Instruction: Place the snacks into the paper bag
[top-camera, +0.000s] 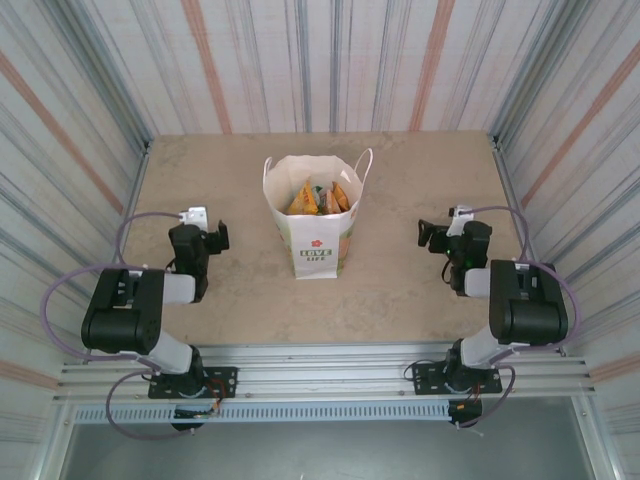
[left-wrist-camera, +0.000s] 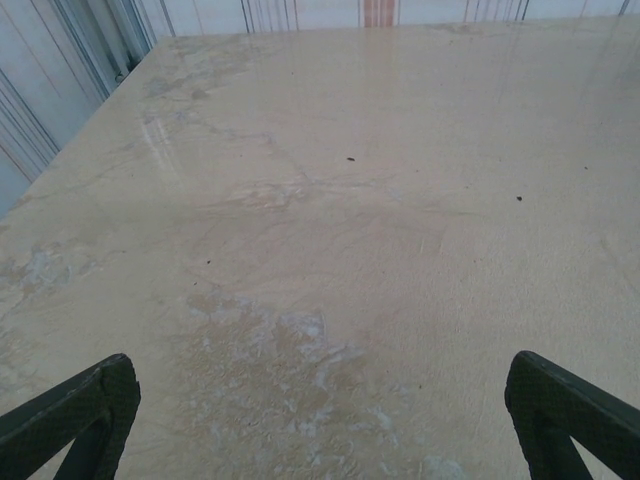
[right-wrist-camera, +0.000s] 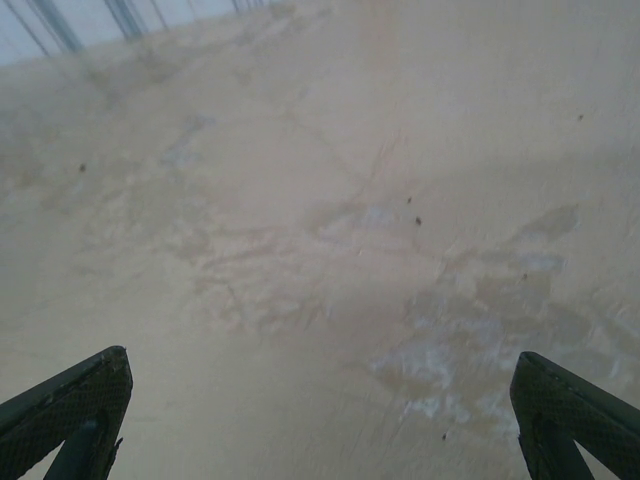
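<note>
The white paper bag (top-camera: 318, 240) stands upright in the middle of the table, with a red emblem and green print on its front. Several snacks (top-camera: 318, 198), mostly orange and yellow packets, show through its open top. My left gripper (top-camera: 221, 236) hovers to the bag's left, open and empty. My right gripper (top-camera: 424, 232) hovers to the bag's right, also open and empty. In the left wrist view the black fingertips (left-wrist-camera: 75, 415) stand wide apart over bare tabletop, with the left gripper (left-wrist-camera: 320, 420) holding nothing. The right gripper (right-wrist-camera: 320, 420) looks the same, its fingertips (right-wrist-camera: 570, 410) far apart.
The beige marbled table (top-camera: 420, 160) is walled by striped panels (top-camera: 80, 120) on the left, back and right. A metal rail (top-camera: 320, 375) with the arm bases runs along the near edge.
</note>
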